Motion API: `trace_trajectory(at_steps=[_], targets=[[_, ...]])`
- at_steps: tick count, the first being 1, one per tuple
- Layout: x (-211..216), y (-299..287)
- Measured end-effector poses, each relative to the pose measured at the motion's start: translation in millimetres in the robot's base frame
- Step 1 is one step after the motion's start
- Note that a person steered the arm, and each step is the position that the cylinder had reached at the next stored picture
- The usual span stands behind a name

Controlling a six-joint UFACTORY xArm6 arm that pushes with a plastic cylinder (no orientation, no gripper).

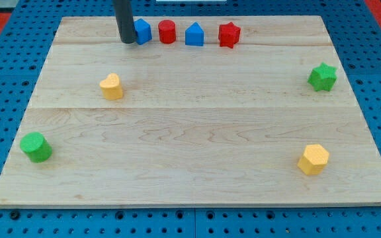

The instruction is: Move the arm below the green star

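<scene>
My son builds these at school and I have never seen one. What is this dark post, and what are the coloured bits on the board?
There is one picture, from a single camera looking down across a wooden board. The dark post is the robot arm's rod; it has no jaws and holds nothing, it only pushes. My tip rests near the view's top, just left of a blue block. That block starts a row: red cylinder, blue house-shaped block, red star. Elsewhere lie a yellow heart, a green cylinder, a yellow hexagon and, far right, the green star that my tip must go below.
</scene>
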State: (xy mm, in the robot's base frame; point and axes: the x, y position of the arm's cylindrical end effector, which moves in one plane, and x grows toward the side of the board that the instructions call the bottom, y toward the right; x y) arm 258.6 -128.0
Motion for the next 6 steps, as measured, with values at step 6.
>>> trace_trajectory(at_steps=[6], targets=[[187,311]])
